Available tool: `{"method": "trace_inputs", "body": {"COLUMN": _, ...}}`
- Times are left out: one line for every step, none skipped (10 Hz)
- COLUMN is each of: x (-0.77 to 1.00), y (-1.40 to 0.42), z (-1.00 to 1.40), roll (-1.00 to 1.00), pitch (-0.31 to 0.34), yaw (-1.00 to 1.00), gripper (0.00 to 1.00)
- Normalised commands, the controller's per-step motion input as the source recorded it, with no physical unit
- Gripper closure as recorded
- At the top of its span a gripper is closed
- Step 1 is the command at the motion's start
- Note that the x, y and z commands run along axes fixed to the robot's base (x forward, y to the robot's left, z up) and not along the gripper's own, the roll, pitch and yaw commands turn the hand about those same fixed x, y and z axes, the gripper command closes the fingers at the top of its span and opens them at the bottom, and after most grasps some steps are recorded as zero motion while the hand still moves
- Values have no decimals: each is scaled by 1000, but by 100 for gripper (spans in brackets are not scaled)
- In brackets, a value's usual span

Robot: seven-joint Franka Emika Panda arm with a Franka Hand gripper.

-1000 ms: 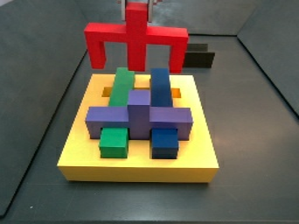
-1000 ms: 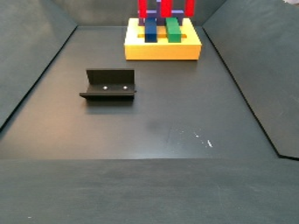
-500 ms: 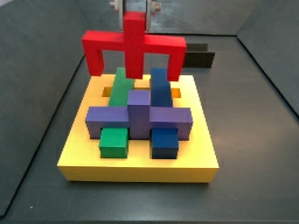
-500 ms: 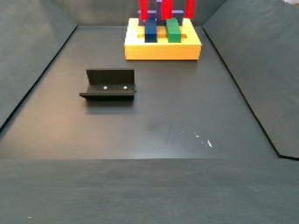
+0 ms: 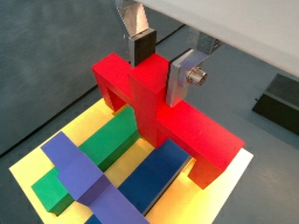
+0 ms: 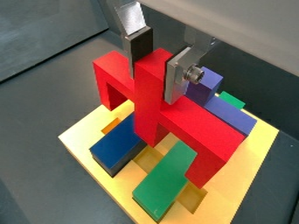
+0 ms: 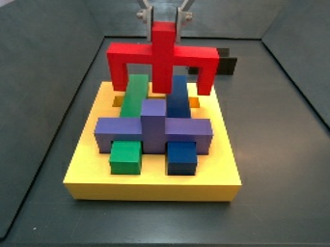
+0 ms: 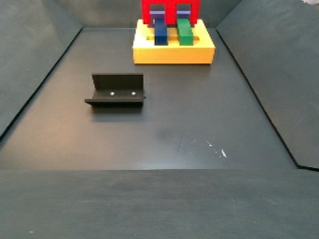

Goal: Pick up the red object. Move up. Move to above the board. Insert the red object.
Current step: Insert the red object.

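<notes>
While the gripper (image 5: 162, 59) clamps the upright stem of the red object (image 5: 163, 109) between its silver fingers (image 5: 184, 77), the piece hangs over the far end of the board (image 7: 152, 183), prongs pointing down. In a side view the gripper (image 7: 164, 16) sits at the top edge of the frame, directly above the board's far edge, and the red object (image 7: 161, 60) spans about the width of the purple block (image 7: 154, 128). Its prongs reach down toward the far ends of the green bar (image 7: 134, 95) and blue bar (image 7: 176, 93); whether they touch the board cannot be told.

The board holds the green and blue bars side by side in its top, with the purple block laid across them near the end away from the red object. In a wrist view the green bar (image 6: 166, 180), blue bar (image 6: 119, 145) and purple block (image 6: 229, 108) show below the red crossbar.

In a side view the board (image 8: 173, 53) stands at the far end of the floor (image 8: 162, 131), and the fixture (image 8: 117, 91) stands well apart from it, toward the left wall.
</notes>
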Motion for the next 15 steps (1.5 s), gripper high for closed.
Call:
{"method": "trace_inputs", "body": {"x": 0, "y": 74, "z": 0, "roll": 144, "pitch": -114, "yaw": 77, "gripper": 100}}
{"method": "trace_inputs", "body": {"x": 0, "y": 74, "z": -3, "roll": 134, "pitch": -190, "yaw": 94, "gripper": 100}}
{"method": "trace_inputs", "body": {"x": 0, "y": 60, "z": -111, "roll": 100, "pitch": -229, "yaw": 117, "gripper": 100}}
{"method": "trace_inputs", "body": {"x": 0, "y": 43, "z": -166, "roll": 119, "pitch": -249, "yaw": 109, "gripper": 100}}
{"method": "trace_inputs", "body": {"x": -57, "y": 51, "z": -183, "roll": 113, "pitch": -281, "yaw": 106, "gripper": 100}}
{"method": "trace_inputs", "body": {"x": -26, "y": 71, "z": -203, "roll": 83, "pitch": -259, "yaw": 83, "gripper": 100}}
{"method": "trace_inputs", "body": {"x": -140, "y": 37, "z": -60, "roll": 34, "pitch": -187, "yaw": 0, "gripper": 100}}
{"method": "trace_inputs", "body": {"x": -66, "y": 3, "z": 0, "roll": 0, "pitch": -123, "yaw": 0, "gripper": 100}}
{"method": "trace_inputs", "body": {"x": 0, "y": 0, "z": 237, "roll": 24, "pitch": -14, "yaw": 0, "gripper": 100}}
{"method": "trace_inputs", "body": {"x": 0, "y": 0, "z": 246, "roll": 87, "pitch": -1, "yaw": 0, "gripper": 100}}
{"method": "trace_inputs", "body": {"x": -69, "y": 0, "z": 74, "roll": 114, "pitch": -10, "yaw": 0, "gripper": 100}}
{"method": "trace_inputs", "body": {"x": -117, "y": 0, "z": 0, "roll": 139, "pitch": -20, "yaw": 0, "gripper": 100}}
{"method": "trace_inputs", "body": {"x": -34, "y": 0, "z": -63, "roll": 134, "pitch": -13, "yaw": 0, "gripper": 100}}
{"method": "trace_inputs", "body": {"x": -160, "y": 0, "z": -117, "roll": 160, "pitch": -36, "yaw": 0, "gripper": 100}}
{"method": "trace_inputs", "body": {"x": -157, "y": 0, "z": -63, "roll": 144, "pitch": -26, "yaw": 0, "gripper": 100}}
